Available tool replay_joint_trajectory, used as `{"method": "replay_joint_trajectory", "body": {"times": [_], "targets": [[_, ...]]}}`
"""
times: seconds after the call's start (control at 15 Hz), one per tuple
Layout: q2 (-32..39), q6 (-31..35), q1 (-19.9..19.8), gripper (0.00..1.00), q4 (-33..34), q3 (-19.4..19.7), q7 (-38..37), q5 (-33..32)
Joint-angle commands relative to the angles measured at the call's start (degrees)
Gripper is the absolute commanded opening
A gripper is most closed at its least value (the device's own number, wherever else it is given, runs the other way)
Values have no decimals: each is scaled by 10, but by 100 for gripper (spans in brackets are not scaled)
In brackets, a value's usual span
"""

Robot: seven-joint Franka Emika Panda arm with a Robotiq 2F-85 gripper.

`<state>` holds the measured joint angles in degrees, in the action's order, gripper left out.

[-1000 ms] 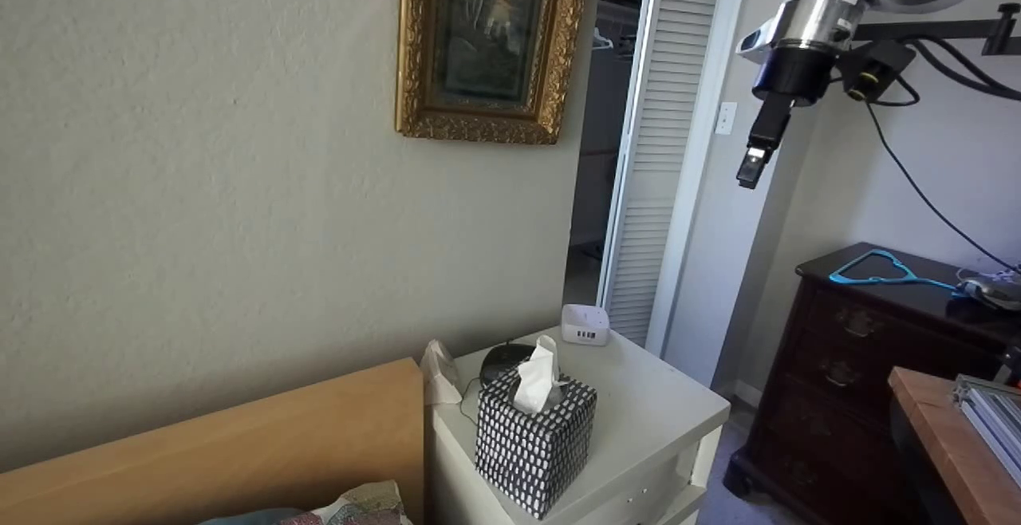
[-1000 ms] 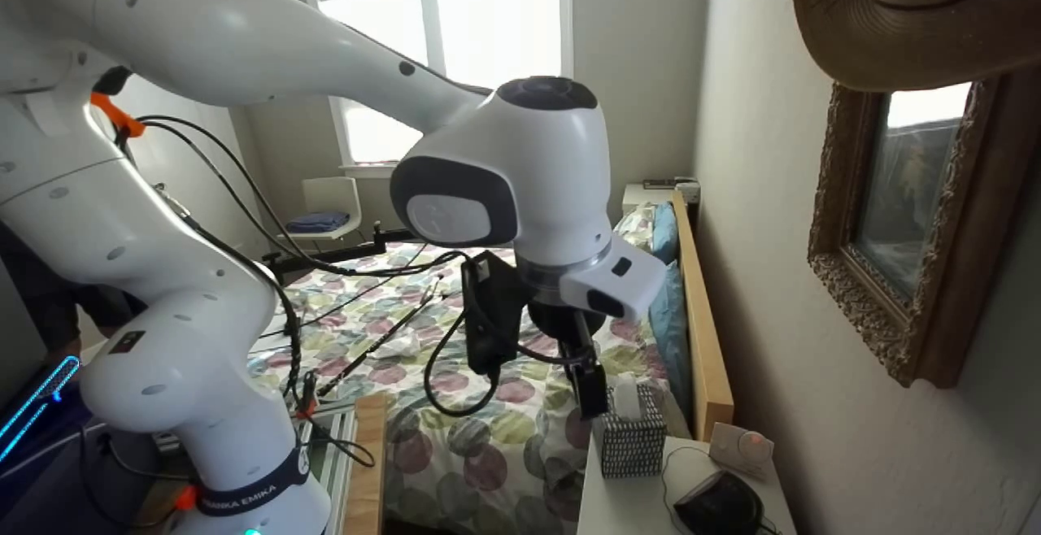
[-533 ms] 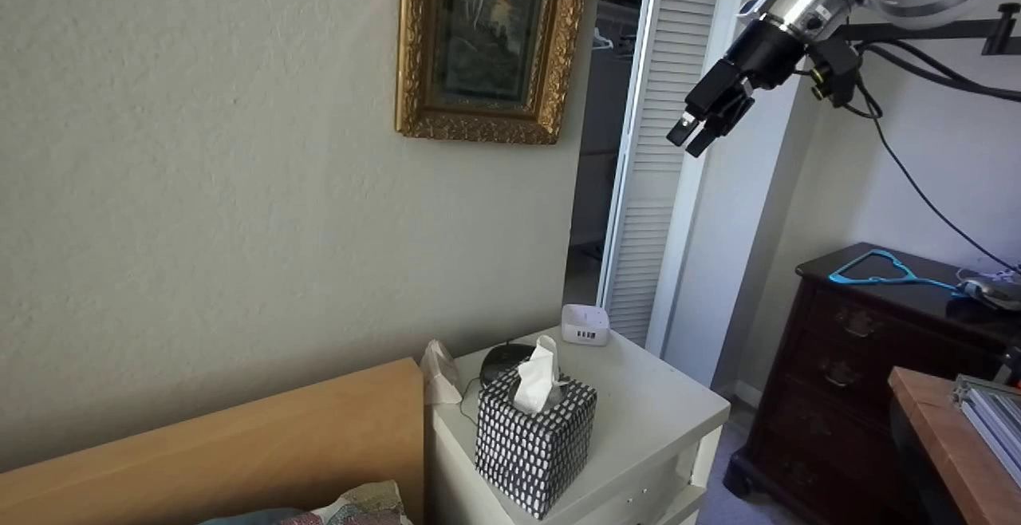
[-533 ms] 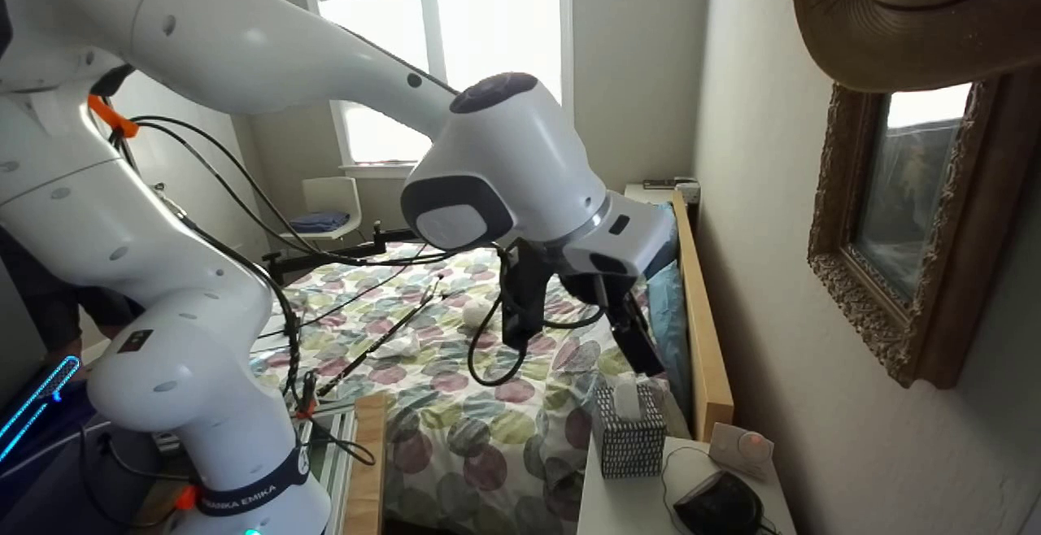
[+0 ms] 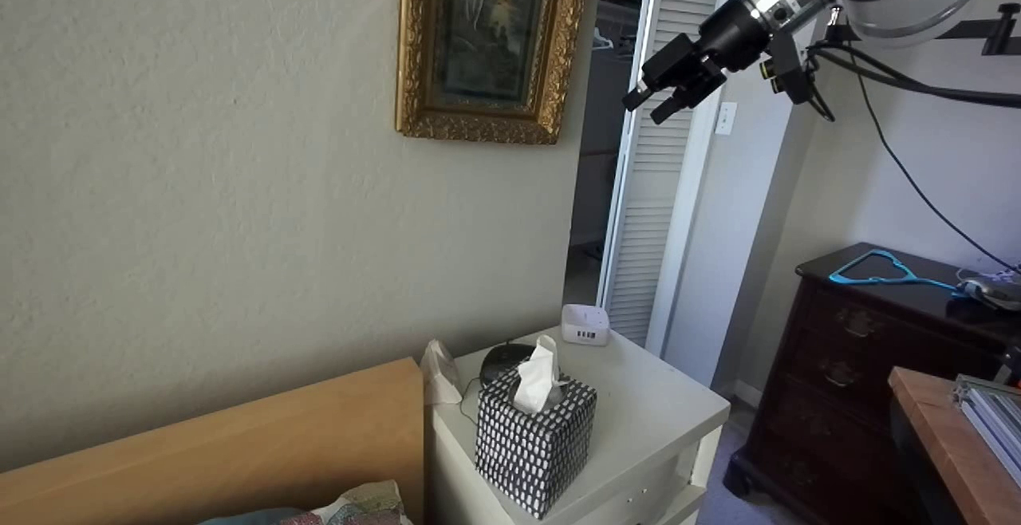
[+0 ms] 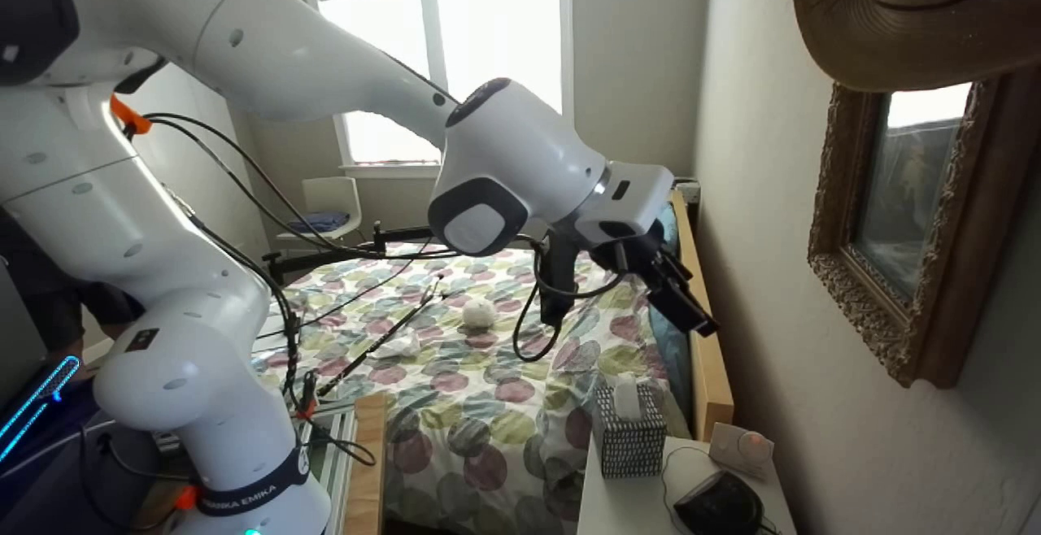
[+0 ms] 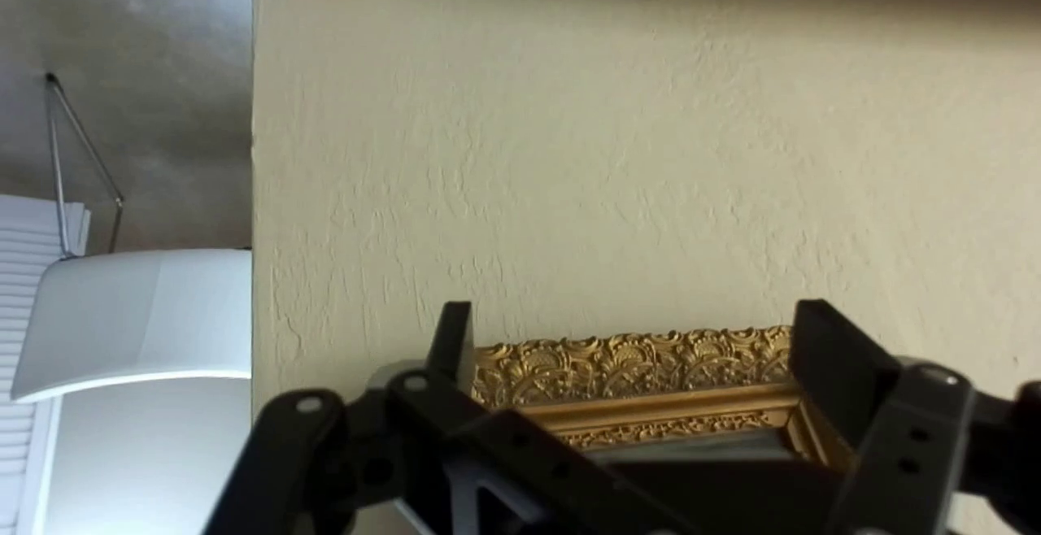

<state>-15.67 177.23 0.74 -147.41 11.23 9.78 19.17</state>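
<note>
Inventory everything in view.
Picture: 1, gold-framed, on wall
Hat: 1, brown, high up
Headboard: 1, tan, along wall
Nightstand: 1, white, beside headboard
Tissue box: 1, black-and-white, on nightstand
Small block: 1, white, on nightstand
Device: 1, black, on nightstand
Bed: 1, multicoloured, beside nightstand
Round object: 1, white, on bed
Window: 1, white, beyond bed
Chair: 1, white, near window
Cloth: 1, blue, on chair
Dresser: 1, brown, in corner
Hanger: 1, blue, on dresser
Person: 1, dark-clothed, behind arm
Arm: 1, white, beside bed
Gripper: 1, black, open, facing wall
</note>
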Motion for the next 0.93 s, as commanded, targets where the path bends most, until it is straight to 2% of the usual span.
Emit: {"method": "replay_joint_trajectory", "body": {"times": [0.0,0.2,0.67,0.73,0.87], "targets": [[76,59,-15,100,60,-30,-42,-4],[132,89,-39,100,108,-44,-87,-53],[228,99,-75,100,198,-23,-105,-90],[233,97,-40,100,205,12,-103,-80],[238,93,-10,100,215,39,-107,-77]]}}
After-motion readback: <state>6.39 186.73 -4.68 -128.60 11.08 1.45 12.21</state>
